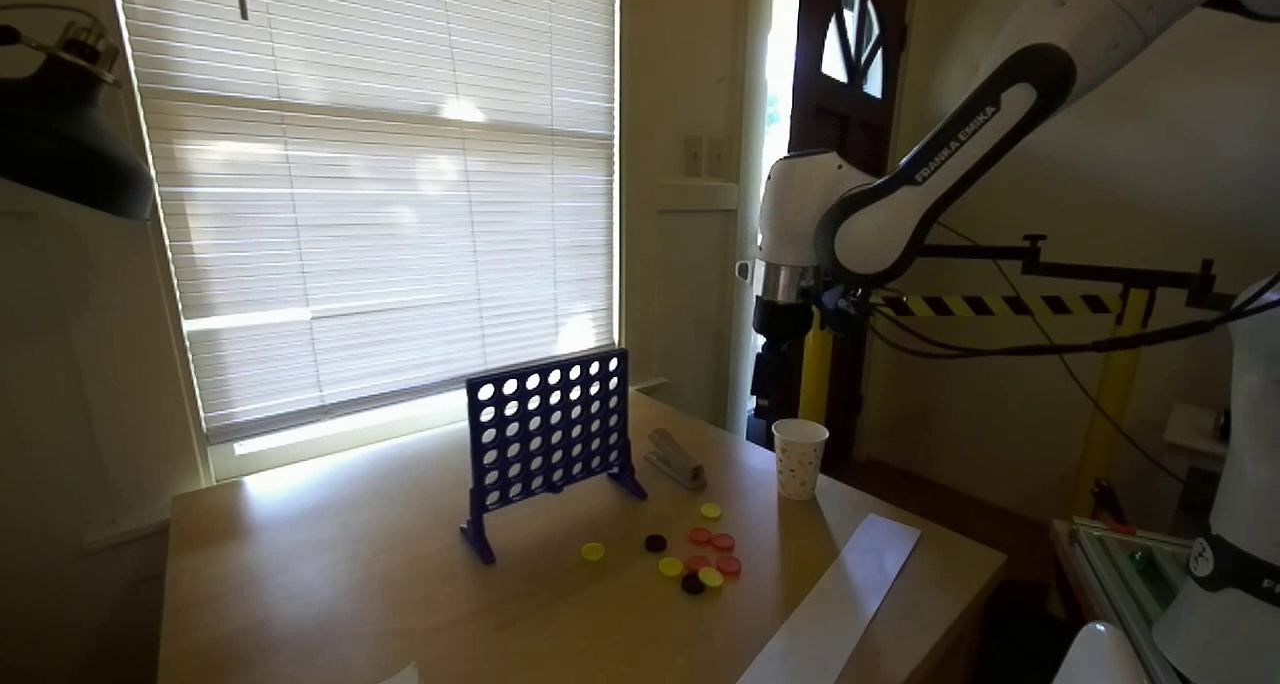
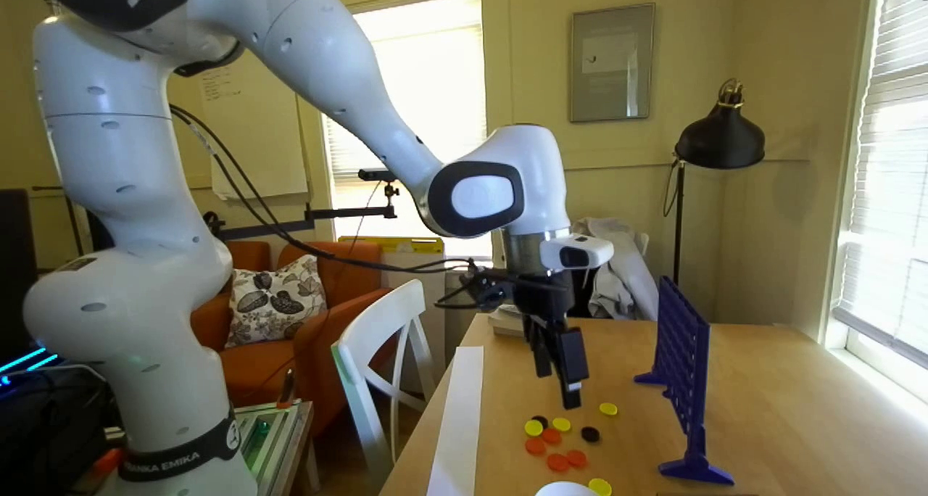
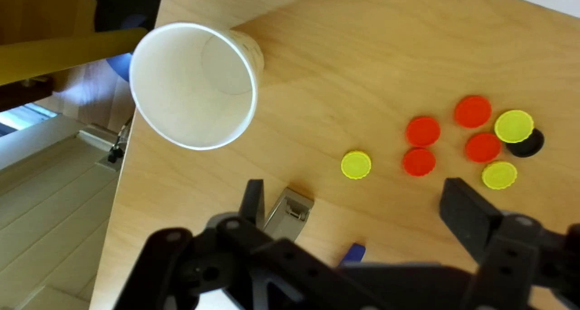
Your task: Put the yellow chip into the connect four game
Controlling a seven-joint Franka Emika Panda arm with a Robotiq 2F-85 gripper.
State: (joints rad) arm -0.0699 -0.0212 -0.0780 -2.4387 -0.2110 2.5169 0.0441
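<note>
Gripper (image 3: 355,196): in the wrist view it comes in from 6 o'clock, jaws wide apart.
Lone yellow chip (image 3: 356,165): flat on the table (image 3: 340,65), at 12 o'clock from the gap between the jaws.
Overlapping yellow chip (image 3: 514,126): between 2 and 3 o'clock from the lone one, partly over a black chip (image 3: 531,147).
Third yellow chip (image 3: 499,175): near that pair, at 3 o'clock from the lone one.
Red chips (image 3: 422,131): four, spread between the lone yellow chip and the other two.
Cup (image 3: 181,92): upright, at 10 o'clock from the lone chip.
Stapler (image 3: 286,217): at 8 o'clock from that chip, partly behind the gripper.
Connect four game (image 3: 353,254): a blue foot tip shows at 6 o'clock from the lone chip.
Board face: in an exterior view the game (image 1: 546,426) stands upright on the table, light showing through its round holes.
Fourth yellow chip (image 1: 593,552): on the table, at 5 o'clock from the game; which of the four the task means, I cannot tell.
White strip (image 1: 835,599): flat on the table, at 6 o'clock from the cup.
Board edge: in an exterior view the game (image 2: 685,369) is nearly edge-on, at 3 o'clock from the gripper (image 2: 557,383).
Lamp (image 2: 721,139): black, at 1 o'clock from the gripper.
Armchair (image 2: 315,365): orange, at 9 o'clock.
</note>
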